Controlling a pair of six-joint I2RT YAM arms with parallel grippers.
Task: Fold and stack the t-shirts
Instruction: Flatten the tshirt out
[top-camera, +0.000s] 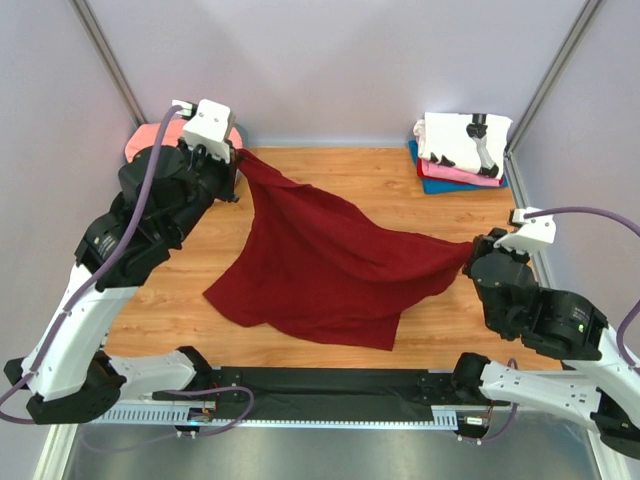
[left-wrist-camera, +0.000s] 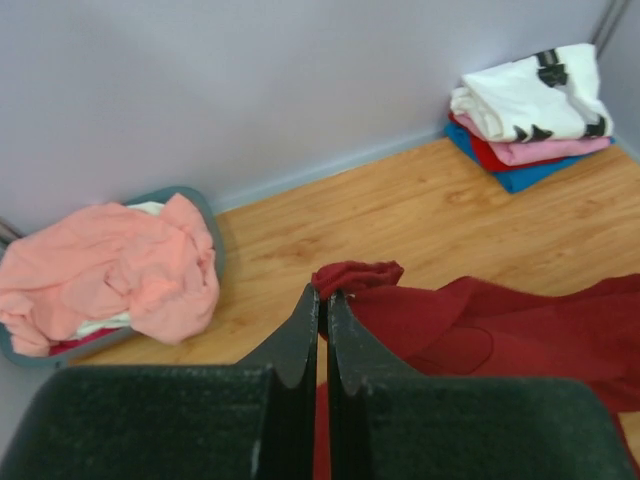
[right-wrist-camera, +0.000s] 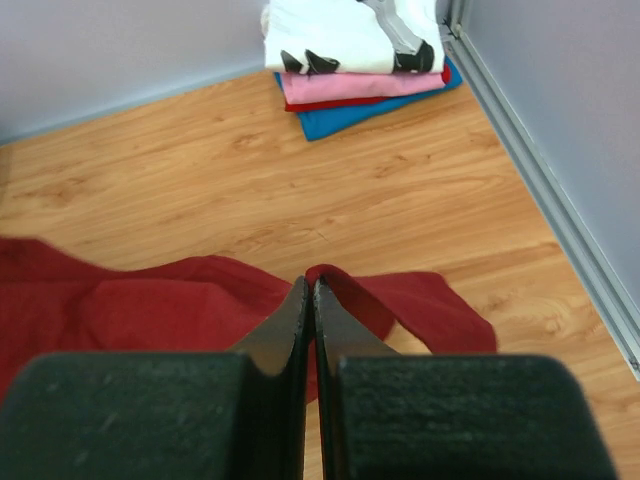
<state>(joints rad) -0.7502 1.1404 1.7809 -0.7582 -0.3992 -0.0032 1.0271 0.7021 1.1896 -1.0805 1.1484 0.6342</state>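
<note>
A plain dark red t-shirt (top-camera: 320, 265) hangs stretched between both grippers over the wooden table, its lower part resting on the wood. My left gripper (top-camera: 240, 157) at the back left is shut on one corner of it (left-wrist-camera: 357, 277). My right gripper (top-camera: 470, 255) at the right is shut on another corner (right-wrist-camera: 330, 275). In the wrist views the red cloth (right-wrist-camera: 120, 300) sits pinched between each pair of jaws. A salmon-pink t-shirt (left-wrist-camera: 110, 275) lies crumpled in a bin at the back left. Folded t-shirts are stacked at the back right, a white one with black print (top-camera: 463, 138) on top.
The grey-green bin (left-wrist-camera: 205, 205) with the salmon-pink shirt sits against the back wall. The folded stack (right-wrist-camera: 360, 60) holds white, pink, red and blue layers in the back right corner. Grey walls and a metal rail (right-wrist-camera: 560, 230) bound the table.
</note>
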